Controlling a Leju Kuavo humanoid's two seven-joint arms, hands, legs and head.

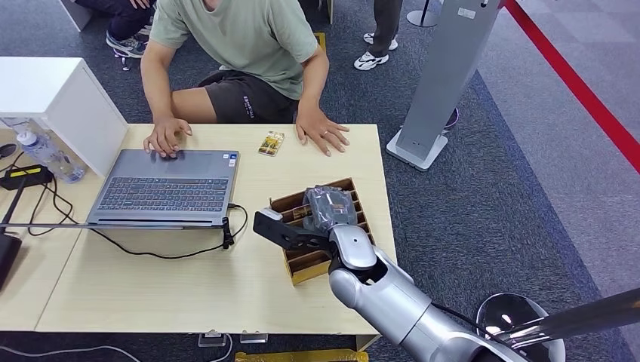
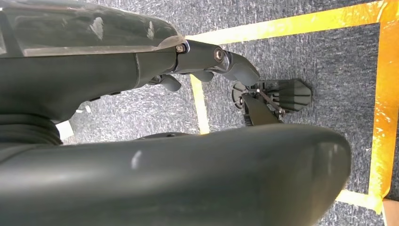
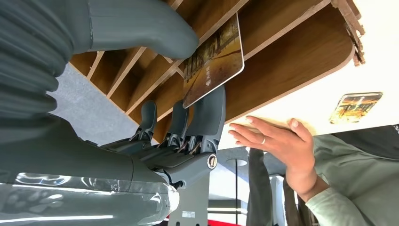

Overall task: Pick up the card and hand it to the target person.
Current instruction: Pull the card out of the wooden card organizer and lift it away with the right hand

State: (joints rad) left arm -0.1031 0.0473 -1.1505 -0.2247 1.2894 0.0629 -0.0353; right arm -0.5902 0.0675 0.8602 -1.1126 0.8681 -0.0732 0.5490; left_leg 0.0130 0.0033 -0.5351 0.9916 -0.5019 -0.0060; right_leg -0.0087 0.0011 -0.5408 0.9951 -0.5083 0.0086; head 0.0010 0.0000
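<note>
Grey right hand (image 3: 188, 101) – thumb, fingers – pinches card (image 3: 214, 59).

Reception or demo area in an office-type hall, grey carpet (image 1: 483, 196), red barrier belt (image 1: 581, 90), yellow tape markings (image 2: 383, 94), pale wooden counter (image 1: 151, 279) with open laptop (image 1: 162, 188), grey kiosk stand (image 1: 445, 75), seated person (image 1: 241, 53)
</note>
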